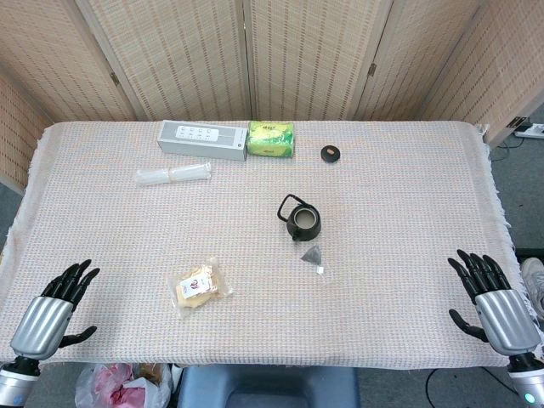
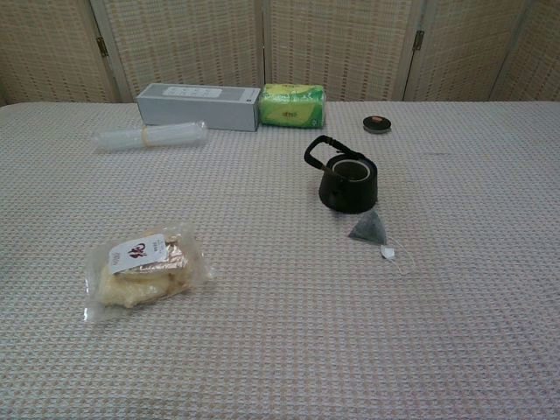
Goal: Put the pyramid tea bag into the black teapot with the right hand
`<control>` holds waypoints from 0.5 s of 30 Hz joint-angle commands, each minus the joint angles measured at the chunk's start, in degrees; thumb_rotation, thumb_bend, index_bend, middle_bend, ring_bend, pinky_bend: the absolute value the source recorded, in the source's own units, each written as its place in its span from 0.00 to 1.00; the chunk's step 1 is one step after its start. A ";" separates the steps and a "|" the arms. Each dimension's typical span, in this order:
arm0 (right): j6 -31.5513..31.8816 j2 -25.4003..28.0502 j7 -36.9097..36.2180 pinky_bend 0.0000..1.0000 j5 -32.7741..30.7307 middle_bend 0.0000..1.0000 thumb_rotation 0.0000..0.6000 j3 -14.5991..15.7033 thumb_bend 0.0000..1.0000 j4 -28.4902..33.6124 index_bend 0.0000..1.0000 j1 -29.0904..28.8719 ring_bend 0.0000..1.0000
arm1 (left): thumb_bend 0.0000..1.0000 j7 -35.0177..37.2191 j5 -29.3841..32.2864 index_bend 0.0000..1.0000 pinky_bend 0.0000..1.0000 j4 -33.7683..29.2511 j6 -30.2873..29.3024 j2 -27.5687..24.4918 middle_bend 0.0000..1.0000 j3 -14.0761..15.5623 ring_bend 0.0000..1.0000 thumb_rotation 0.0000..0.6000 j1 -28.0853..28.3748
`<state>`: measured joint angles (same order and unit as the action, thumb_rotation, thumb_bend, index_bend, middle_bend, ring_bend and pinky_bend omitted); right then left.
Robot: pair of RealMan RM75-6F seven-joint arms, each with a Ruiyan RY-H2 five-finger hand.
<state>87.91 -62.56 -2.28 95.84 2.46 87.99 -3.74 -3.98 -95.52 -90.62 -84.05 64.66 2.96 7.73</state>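
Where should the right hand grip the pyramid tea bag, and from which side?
Pinch the pyramid tea bag at its raised apex, coming from above and the right hand's side. It lies flat on the cloth just in front of the black teapot, which blocks the far side; its tag trails toward the robot.

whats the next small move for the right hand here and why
Probably reach the right hand forward and inward toward the pyramid tea bag. The hand hovers open above the table's near right edge, holding nothing, while the tea bag lies just in front of the black teapot, whose lid is already off.
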 commanded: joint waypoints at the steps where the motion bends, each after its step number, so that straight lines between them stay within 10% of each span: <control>1: -1.32 0.00 0.48 0.00 -0.37 0.00 1.00 -0.13 0.20 -0.15 0.02 -0.57 0.00 | 0.14 0.19 1.45 0.00 0.22 0.07 0.93 -0.11 0.00 -0.74 0.00 1.00 0.42; 9: -5.20 -1.03 1.21 0.00 -0.78 0.00 1.00 -0.26 0.21 -1.16 0.05 -2.50 0.00 | 0.14 -0.68 1.04 0.00 0.22 -0.75 0.72 0.11 0.00 -0.58 0.00 1.00 0.36; 15: -12.34 -4.83 3.25 0.00 1.46 0.00 1.00 -0.45 0.25 -2.01 0.27 -7.83 0.00 | 0.14 2.07 0.32 0.00 0.22 -0.57 0.59 -0.77 0.00 -0.39 0.00 1.00 0.66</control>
<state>78.10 -65.83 -0.47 96.21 2.12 86.26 -9.43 -2.34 -94.93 -91.24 -83.40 64.14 2.50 8.28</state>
